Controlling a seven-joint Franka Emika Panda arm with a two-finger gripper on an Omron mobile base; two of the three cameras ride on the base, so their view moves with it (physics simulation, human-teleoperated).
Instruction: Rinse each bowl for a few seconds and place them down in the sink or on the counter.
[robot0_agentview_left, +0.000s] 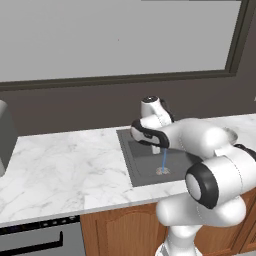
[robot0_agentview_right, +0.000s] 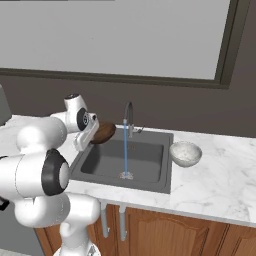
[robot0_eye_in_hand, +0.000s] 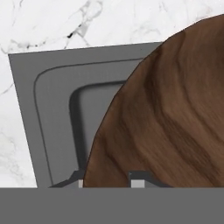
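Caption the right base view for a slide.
Hand holds the dark brown bowl over the sink, faucet running; pale bowl waits on the counter.

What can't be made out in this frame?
- Left base view: the arm hides the right of the sink.
- Hand view: the brown bowl covers much of the basin and runs off the frame; the end effector barely shows its tips.
- Right base view: the grey-white bowl's contents are too small to tell.
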